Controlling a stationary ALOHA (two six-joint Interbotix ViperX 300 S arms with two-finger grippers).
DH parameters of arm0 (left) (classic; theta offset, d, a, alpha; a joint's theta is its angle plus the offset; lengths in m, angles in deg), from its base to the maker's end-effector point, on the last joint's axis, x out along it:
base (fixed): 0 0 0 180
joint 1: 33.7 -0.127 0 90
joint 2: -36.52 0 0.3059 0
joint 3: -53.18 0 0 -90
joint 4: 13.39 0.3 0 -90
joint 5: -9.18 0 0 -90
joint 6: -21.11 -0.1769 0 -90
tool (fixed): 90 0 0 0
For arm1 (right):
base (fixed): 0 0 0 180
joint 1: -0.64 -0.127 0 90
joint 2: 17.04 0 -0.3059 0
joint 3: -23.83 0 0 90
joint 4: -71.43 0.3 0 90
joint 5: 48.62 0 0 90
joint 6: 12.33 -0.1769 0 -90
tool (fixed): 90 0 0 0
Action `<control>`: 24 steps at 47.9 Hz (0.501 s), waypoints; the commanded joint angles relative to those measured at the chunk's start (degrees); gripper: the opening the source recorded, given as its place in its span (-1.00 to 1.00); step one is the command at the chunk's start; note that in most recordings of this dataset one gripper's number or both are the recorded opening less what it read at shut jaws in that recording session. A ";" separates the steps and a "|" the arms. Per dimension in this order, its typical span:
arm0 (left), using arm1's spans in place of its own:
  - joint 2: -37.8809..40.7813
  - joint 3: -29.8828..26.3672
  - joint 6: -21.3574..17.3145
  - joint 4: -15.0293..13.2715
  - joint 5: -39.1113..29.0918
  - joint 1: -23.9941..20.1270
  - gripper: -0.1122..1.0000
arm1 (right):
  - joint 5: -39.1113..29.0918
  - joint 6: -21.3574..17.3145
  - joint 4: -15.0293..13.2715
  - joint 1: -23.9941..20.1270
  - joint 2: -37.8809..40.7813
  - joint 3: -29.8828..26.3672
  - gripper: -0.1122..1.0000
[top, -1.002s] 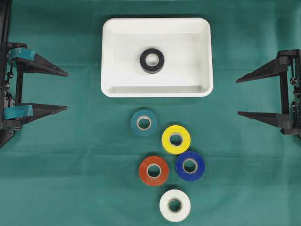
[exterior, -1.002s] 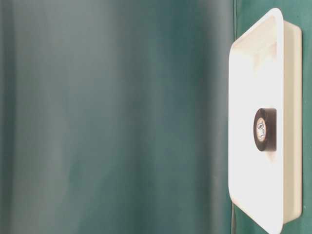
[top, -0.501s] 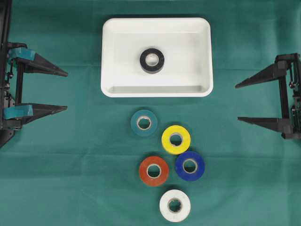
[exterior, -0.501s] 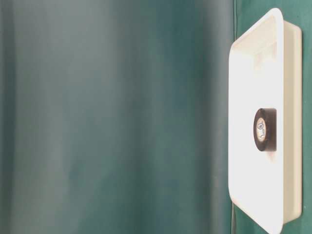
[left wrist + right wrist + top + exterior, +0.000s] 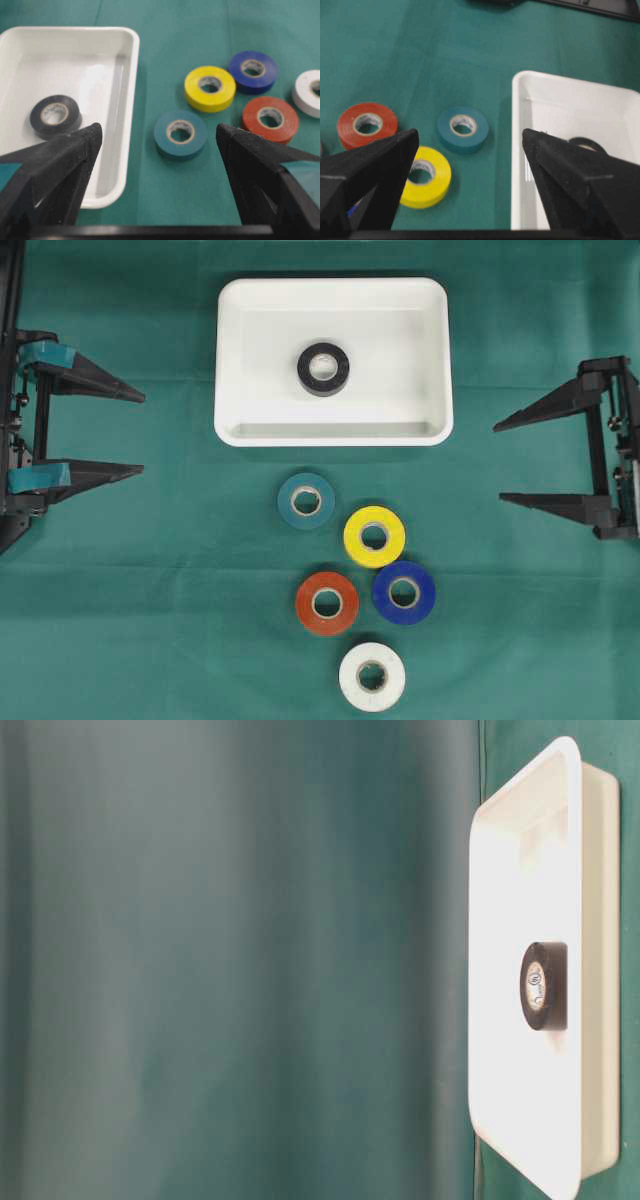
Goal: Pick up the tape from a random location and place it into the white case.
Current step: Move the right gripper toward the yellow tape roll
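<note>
A green cloth covers the surface point(image 5: 120, 620), and on it, toward the far middle of the overhead view, sits the white case point(image 5: 232, 360), a shallow rectangular tray whose long axis runs left to right, between the two arms. A black tape roll point(image 5: 323, 369) lies flat near the middle of its floor, hole facing up. In front of the case, five more rolls lie flat on the cloth in a loose cluster: a teal tape roll point(image 5: 306, 501) nearest the case, a yellow tape roll point(image 5: 374, 536) just beside it, then a blue tape roll point(image 5: 404, 592) and a red tape roll point(image 5: 327, 603) side by side, and a white tape roll point(image 5: 372, 677) nearest the front edge. The yellow and blue rolls look to be touching or nearly so. The left gripper point(image 5: 137, 433) waits at the left edge, its fingers point(image 5: 100, 385) spread wide and holding nothing, well apart from every roll. The right gripper point(image 5: 498, 462) stands at the right edge, its fingers point(image 5: 540, 410) likewise spread wide and empty, well clear of the case and rolls.
</note>
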 commanded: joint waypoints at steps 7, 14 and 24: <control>0.62 -0.88 0.00 -0.09 1.05 0.09 0.92 | 1.23 -0.09 0.18 -0.79 6.33 -5.10 0.85; 0.70 -0.88 0.09 -0.09 1.05 0.18 0.92 | 1.23 0.00 0.09 -1.23 11.51 -8.61 0.85; 0.70 -0.88 0.09 -0.09 1.05 0.18 0.92 | 1.32 0.18 0.00 -1.67 18.11 -13.45 0.85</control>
